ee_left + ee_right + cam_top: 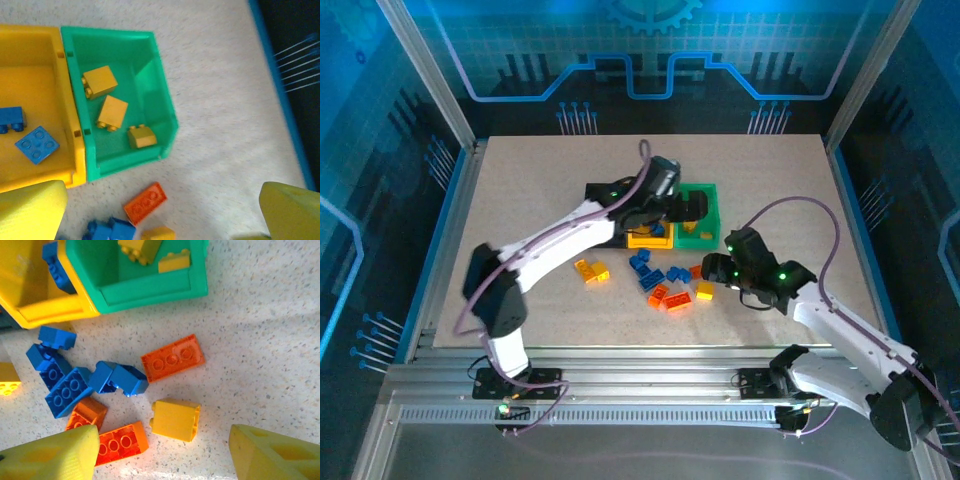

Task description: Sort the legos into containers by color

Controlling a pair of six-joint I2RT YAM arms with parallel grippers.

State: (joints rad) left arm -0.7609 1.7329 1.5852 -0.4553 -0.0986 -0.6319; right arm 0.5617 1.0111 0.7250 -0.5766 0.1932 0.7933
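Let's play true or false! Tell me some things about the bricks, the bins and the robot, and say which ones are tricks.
1. The green bin holds three yellow bricks. True.
2. The yellow bin holds orange bricks. False: the bricks in it are blue bricks.
3. The left end effector is gripping a brick. False: its jaws stand wide open with nothing between them.
4. Orange bricks lie loose on the table. True.
5. The right end effector is open above the loose bricks. True.
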